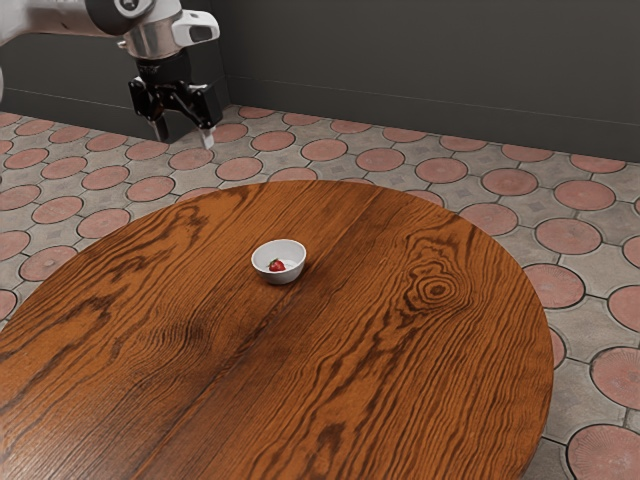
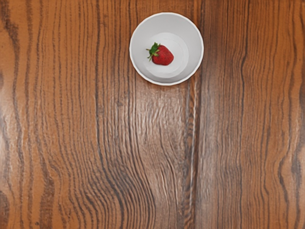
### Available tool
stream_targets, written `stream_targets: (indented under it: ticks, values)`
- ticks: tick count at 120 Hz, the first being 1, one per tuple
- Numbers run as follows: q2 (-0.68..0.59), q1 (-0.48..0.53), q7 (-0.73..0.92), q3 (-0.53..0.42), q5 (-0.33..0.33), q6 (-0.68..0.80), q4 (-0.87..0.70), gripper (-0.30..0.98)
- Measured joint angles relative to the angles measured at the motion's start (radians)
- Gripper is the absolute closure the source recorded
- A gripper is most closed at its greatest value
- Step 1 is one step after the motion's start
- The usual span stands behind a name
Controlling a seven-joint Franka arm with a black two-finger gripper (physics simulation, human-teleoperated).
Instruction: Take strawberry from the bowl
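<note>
So my hand (image 1: 184, 135) is wide open and empty, well apart from the white bowl (image 2: 193, 47). The strawberry (image 2: 162, 55) sits inside it; coming down crooked, I might tip the bowl.

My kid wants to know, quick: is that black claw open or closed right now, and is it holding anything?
Gripper: open, its fingers apart, holding nothing.
</note>
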Motion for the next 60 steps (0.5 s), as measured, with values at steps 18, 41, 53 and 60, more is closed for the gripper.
stream_targets:
  ticks: [18,41,53,60]
  values:
    - [0.009,0.006,-0.004,-0.001,-0.003,0.016,0.005,0.02]
    - [0.102,0.008,-0.173,-0.005,-0.012,0.054,0.133,0.02]
    - [0.240,0.012,-0.349,-0.004,-0.026,0.054,0.271,0.02]
    - [0.315,0.026,-0.443,-0.004,-0.038,0.055,0.320,0.02]
